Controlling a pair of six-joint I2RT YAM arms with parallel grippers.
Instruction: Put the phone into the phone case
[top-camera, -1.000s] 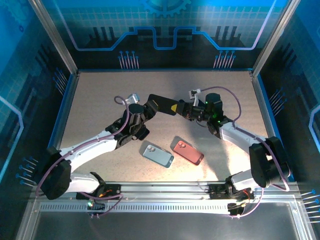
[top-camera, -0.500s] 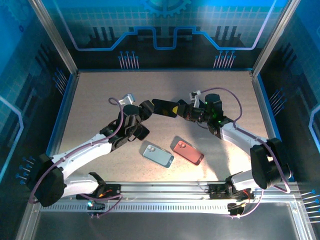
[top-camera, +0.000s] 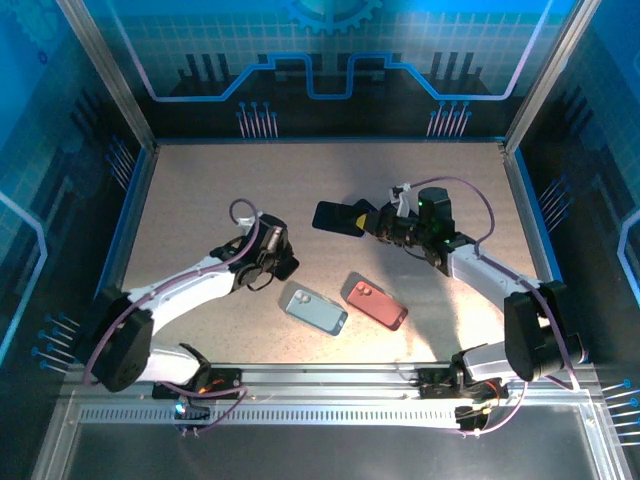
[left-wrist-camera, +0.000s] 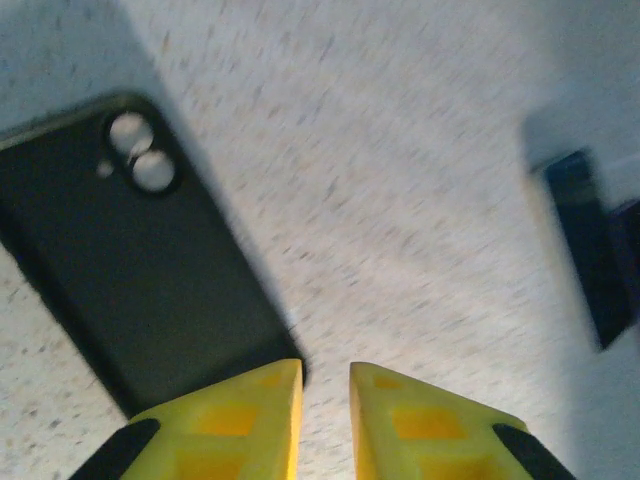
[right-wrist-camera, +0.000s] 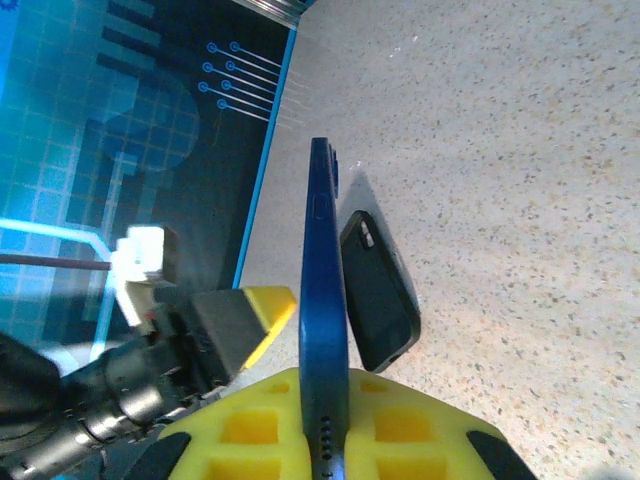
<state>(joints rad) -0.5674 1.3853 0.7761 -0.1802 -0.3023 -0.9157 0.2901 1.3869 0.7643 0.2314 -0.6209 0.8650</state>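
A dark blue phone (right-wrist-camera: 322, 280) stands on edge between my right gripper's (right-wrist-camera: 325, 385) yellow fingers, which are shut on its lower end. From above, the phone (top-camera: 333, 216) hangs over the table's middle, sticking out left of the right gripper (top-camera: 361, 220). A black phone case (left-wrist-camera: 120, 270) with a camera cutout lies flat on the table, and it also shows beyond the phone (right-wrist-camera: 380, 290). My left gripper (left-wrist-camera: 325, 370) hovers at the case's near corner, its jaws almost together with nothing between them. From above, the left gripper (top-camera: 281, 261) sits left of the phone.
A light blue phone (top-camera: 313, 308) and a red one (top-camera: 376, 303) lie side by side nearer the front edge. Blue walls (top-camera: 320, 70) enclose the table on three sides. Open tabletop stretches to the back and left.
The left gripper pulled back from the phone's free end, came down beside the black case, and its jaws narrowed. The right gripper shifted slightly right, still holding the phone.
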